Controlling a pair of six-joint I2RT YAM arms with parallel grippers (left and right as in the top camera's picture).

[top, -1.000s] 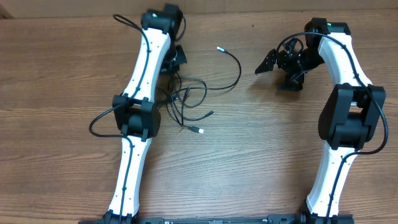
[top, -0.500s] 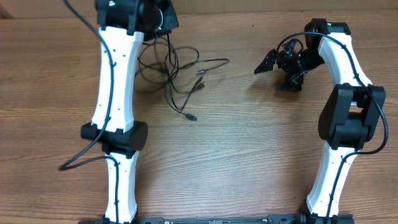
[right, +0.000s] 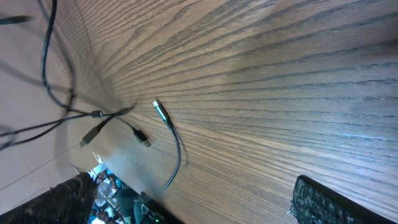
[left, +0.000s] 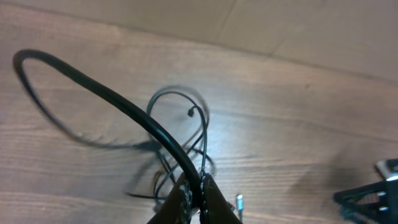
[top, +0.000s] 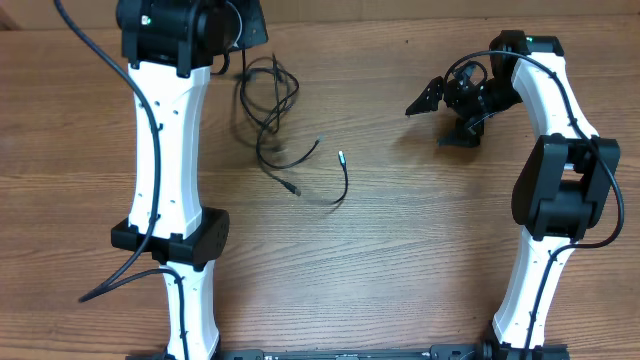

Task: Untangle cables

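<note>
The cables (top: 266,98) are thin black cords hanging in loops from my left gripper (top: 247,28), which is raised at the table's back left. In the left wrist view the left gripper (left: 200,202) is shut on a black strand, with more loops (left: 186,109) dangling toward the wood. Silvery plug tips lie at mid-table (top: 340,156) (top: 318,140), and one shows beside the left fingers (left: 239,200). My right gripper (top: 432,118) stands wide open and empty at the back right, well apart from the cords. Its wrist view (right: 186,208) shows a plug tip (right: 159,109) and trailing cord far ahead.
The wooden table (top: 400,250) runs out to a pale strip along its back edge (top: 400,10). Both white arms rise from the front edge, and the left forearm (top: 165,130) reaches over the left side. Thicker black wiring runs along each arm.
My left arm has risen and swung to the back left, dragging the tangle with it. The loops have stretched out, and one plug end now trails at mid-table. The right arm has stayed put.
</note>
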